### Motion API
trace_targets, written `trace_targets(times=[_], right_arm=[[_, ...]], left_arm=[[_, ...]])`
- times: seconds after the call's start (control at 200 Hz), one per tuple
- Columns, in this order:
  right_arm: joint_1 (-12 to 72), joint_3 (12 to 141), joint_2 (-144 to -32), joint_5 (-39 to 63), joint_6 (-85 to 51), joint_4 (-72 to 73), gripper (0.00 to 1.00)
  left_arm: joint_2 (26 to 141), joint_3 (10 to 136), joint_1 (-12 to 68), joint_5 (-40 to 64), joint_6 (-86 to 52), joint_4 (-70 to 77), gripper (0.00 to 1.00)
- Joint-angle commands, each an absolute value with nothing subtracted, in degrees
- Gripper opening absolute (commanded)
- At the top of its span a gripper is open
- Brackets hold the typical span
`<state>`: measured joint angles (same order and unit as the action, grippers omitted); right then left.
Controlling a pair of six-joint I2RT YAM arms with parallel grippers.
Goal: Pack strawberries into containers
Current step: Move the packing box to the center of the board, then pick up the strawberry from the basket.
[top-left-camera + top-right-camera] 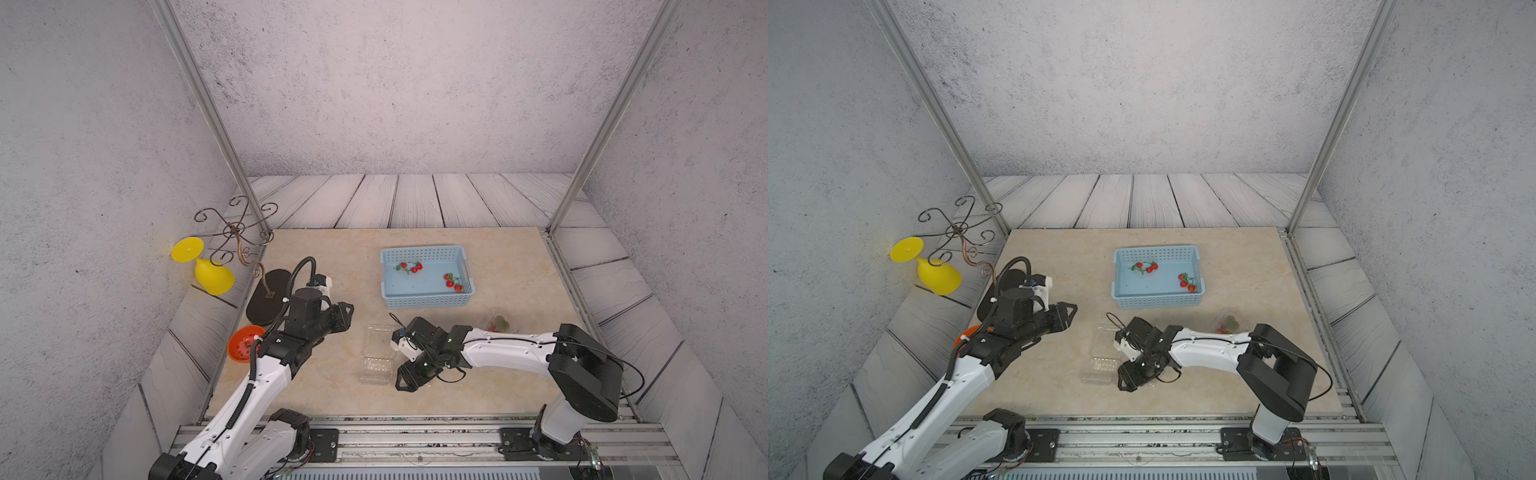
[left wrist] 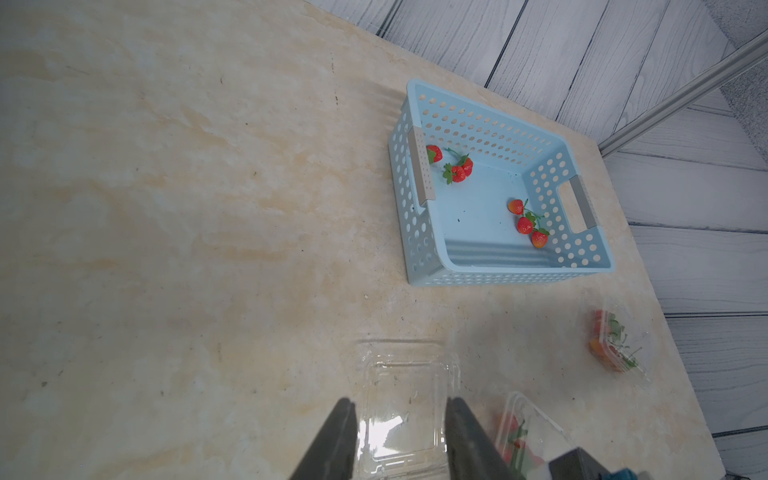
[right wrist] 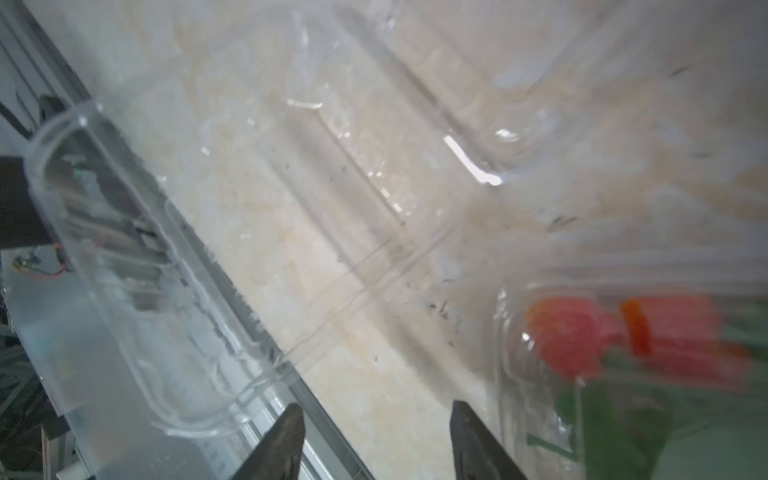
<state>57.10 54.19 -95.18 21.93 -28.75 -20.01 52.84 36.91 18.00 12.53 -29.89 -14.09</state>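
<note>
A beige marbled stone tabletop (image 1: 345,245) sits inside a booth with grey plaster walls (image 1: 395,83), grey plank-patterned flooring (image 1: 415,199) and slanted aluminium posts (image 1: 208,108). Toward the back, a light blue perforated plastic basket (image 1: 428,300) holds six small red strawberries (image 1: 414,270) with green caps, in two clusters of three. Near the front centre, a clear plastic clamshell container (image 1: 376,353) lies open and empty. A second clear container (image 2: 528,432), holding strawberries, lies just beside it, by the right arm's wrist. A third clear container (image 1: 496,322), also holding strawberries, rests farther right. The left hand (image 1: 347,315) hovers behind and left of the empty container, fingers apart, holding nothing. The right hand (image 1: 405,380), just beside that container's front half, also has its fingers apart, gripping nothing.
</note>
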Motion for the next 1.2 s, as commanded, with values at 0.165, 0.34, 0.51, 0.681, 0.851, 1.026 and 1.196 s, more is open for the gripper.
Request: trace_targets(times=[0.165, 0.34, 0.51, 0.681, 0.851, 1.026, 1.196], right_arm=[[44.3, 47.7, -91.4, 16.3, -31.7, -17.9, 0.59], [37.9, 46.5, -85.1, 13.4, -27.6, -22.9, 0.60], [37.8, 53.1, -77.0, 12.4, -21.9, -32.9, 0.60], [37.2, 64.5, -78.7, 6.9, -16.2, -38.6, 0.62], [33.6, 81.1, -94.9, 3.5, -12.1, -40.9, 0.62], [30.5, 99.2, -112.9, 2.0, -9.0, -42.8, 0.62], [27.7, 114.7, -127.9, 1.5, -8.0, -43.4, 0.57]], left_arm=[[52.3, 37.1, 17.5, 15.4, -28.9, -11.5, 0.39], [54.3, 40.5, 17.6, 16.2, -27.0, -13.4, 0.39], [58.2, 48.3, 17.6, 16.3, -21.4, -18.4, 0.39], [62.2, 55.3, 17.6, 15.6, -17.0, -20.5, 0.39], [66.5, 59.4, 17.4, 17.4, -13.6, -20.7, 0.39], [67.6, 57.4, 16.3, 21.2, -12.0, -18.2, 0.39], [67.5, 55.1, 16.1, 23.3, -12.6, -15.8, 0.40]])
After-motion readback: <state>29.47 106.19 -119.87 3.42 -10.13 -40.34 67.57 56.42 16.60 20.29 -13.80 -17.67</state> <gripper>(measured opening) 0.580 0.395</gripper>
